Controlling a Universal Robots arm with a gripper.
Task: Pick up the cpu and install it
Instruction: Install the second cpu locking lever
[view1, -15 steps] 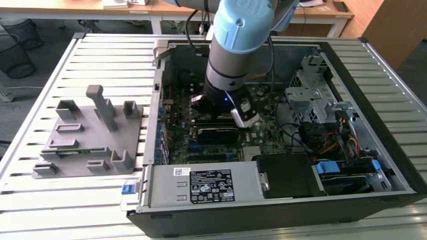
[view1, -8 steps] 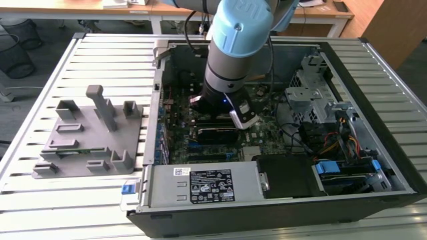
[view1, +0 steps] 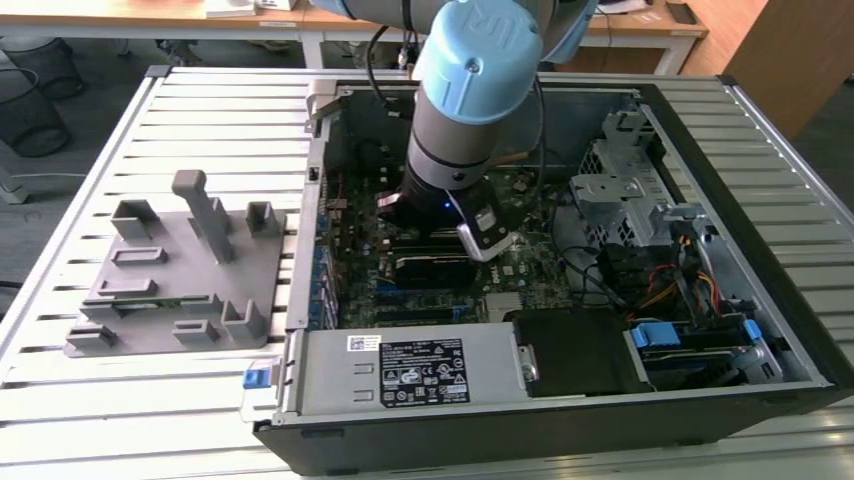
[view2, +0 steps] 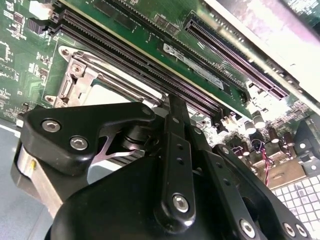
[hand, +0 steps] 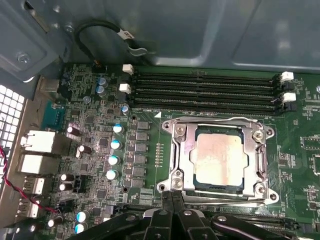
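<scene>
You see a green motherboard (hand: 100, 150) with black memory slots (hand: 205, 92) tipped by white clips. The cpu (hand: 219, 157) has a pale silvery top, smudged, inside a shiny silver socket frame (hand: 180, 150). The gripper (hand: 172, 220) is black; the arm (view1: 467, 90) is light blue and grey.

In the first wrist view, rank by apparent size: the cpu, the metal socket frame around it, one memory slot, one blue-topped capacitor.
Largest to smallest as they look:
1. metal socket frame
2. memory slot (longer than the frame is wide, but very thin; it lies farther off, so unsure against the frame)
3. cpu
4. blue-topped capacitor
</scene>
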